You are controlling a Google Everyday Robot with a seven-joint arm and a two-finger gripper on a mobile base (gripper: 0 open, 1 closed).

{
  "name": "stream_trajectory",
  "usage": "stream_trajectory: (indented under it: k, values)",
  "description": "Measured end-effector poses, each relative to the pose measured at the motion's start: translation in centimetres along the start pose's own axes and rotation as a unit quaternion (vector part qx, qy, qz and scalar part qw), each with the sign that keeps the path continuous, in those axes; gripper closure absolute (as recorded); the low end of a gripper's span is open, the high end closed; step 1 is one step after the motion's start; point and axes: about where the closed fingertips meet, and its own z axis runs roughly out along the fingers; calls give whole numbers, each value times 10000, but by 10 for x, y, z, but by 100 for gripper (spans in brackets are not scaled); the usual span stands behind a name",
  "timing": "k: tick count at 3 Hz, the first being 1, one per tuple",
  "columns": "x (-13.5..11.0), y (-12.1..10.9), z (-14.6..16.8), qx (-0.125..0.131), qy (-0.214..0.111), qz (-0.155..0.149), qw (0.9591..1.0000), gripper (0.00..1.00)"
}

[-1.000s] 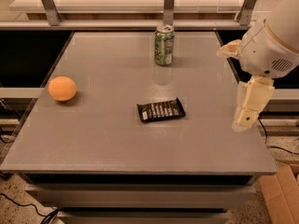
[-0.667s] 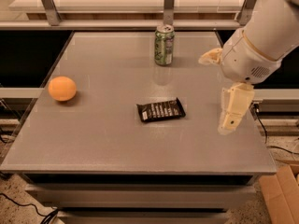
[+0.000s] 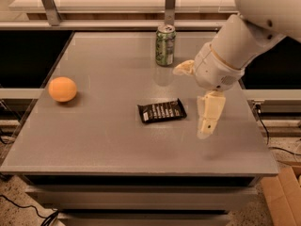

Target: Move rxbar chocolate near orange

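The rxbar chocolate [image 3: 161, 110] is a flat black wrapped bar with white lettering, lying near the middle of the grey table [image 3: 108, 140]. The orange [image 3: 62, 89] sits on the table's left side, well apart from the bar. My gripper [image 3: 190, 102] hangs above the table just right of the bar, open and empty. One cream finger [image 3: 208, 114] points down toward the table at the bar's right. The other finger [image 3: 183, 68] sticks out to the left, above and behind the bar.
A green soda can [image 3: 165, 44] stands upright at the back of the table, behind the bar and close to my upper finger. A metal frame [image 3: 47, 4] runs behind the table. A cardboard box [image 3: 282, 194] sits on the floor at the lower right.
My arm has moved left across the table, from its right edge to just beside the bar. The bar, orange and can have not moved.
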Motion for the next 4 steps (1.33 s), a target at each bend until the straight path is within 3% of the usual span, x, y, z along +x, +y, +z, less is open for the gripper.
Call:
stream_trajectory:
  k: [4]
  values:
    - [-26, -18, 67, -696, -192, -634, 9954, 0]
